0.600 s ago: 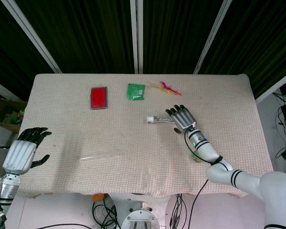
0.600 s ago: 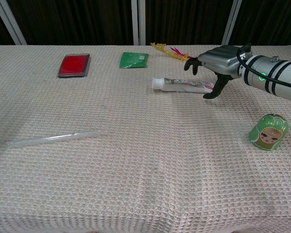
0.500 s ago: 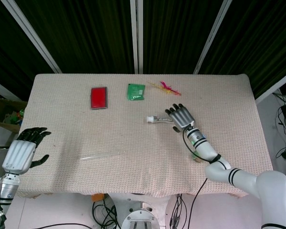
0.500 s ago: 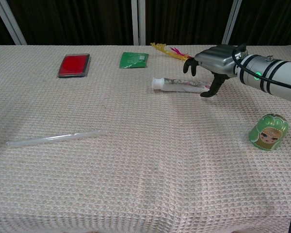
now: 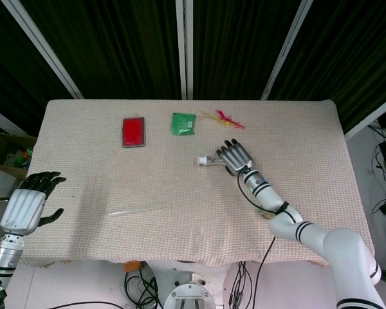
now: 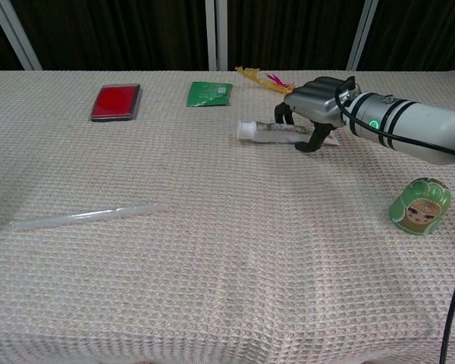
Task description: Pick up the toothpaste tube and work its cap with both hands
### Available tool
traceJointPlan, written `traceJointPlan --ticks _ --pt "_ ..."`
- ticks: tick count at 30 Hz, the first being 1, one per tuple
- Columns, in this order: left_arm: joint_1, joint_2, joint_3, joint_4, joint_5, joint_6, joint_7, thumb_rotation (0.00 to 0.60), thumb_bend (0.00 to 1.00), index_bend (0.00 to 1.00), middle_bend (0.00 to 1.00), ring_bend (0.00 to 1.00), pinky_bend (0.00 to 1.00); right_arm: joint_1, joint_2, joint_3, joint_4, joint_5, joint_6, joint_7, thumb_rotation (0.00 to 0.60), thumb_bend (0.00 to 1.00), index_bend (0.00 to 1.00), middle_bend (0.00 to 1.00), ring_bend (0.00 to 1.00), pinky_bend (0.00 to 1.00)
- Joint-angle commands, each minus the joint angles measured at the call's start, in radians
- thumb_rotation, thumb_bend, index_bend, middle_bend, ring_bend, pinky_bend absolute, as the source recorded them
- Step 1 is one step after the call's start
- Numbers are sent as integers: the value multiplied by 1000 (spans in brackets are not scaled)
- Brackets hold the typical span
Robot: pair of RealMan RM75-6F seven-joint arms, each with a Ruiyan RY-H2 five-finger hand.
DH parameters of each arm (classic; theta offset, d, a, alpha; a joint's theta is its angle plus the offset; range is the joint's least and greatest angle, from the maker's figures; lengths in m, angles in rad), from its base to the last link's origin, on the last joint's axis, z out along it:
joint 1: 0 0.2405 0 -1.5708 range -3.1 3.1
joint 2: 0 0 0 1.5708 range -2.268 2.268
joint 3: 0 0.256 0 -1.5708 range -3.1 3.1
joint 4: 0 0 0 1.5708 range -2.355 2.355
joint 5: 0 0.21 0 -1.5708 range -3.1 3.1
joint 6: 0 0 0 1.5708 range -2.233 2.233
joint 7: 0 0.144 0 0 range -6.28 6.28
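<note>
Over the toothpaste tube (image 6: 277, 132), the right hand (image 6: 312, 98) had moved in from the tube's tail end since the earlier frames and now arched across its middle, fingers (image 6: 279, 112) curled down on the far side and the thumb on the near side. Whether they actually pinched the tube could not be told; it lay flat on the table (image 6: 212, 250), white cap pointing toward the green packet (image 6: 209, 93) side. At the table's left edge the left hand (image 5: 27, 205) had stayed put, fingers loosely apart, holding nothing. A green doll (image 6: 418, 206) stood near the right forearm.
</note>
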Motion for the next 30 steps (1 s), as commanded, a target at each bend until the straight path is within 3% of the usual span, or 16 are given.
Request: traceJointPlan --ticks 1,13,19,23,30 --pt "1 0 -1 2 0 1 -1 600 184 240 181 155 197 3 -5 -6 10 -16 5 18 600 385 408 388 186 260" --pt "-1 -4 -2 11 -6 -9 -3 600 184 240 180 155 195 6 -38 -19 63 -46 13 61 600 472 547 459 257 298" --pt "3 -3 -3 16 -4 -3 -9 600 184 240 176 155 195 0 -70 -30 112 -87 70 126 600 546 664 535 344 374" --pt "1 -3 -4 17 -1 -4 -12 600 184 240 176 155 194 -11 -82 -46 140 -130 137 199 600 626 724 584 393 420" --pt "-38 -6 -23 12 36 -20 -44 600 183 240 176 155 194 -55 -96 -75 184 -224 358 422 600 697 800 638 454 487"
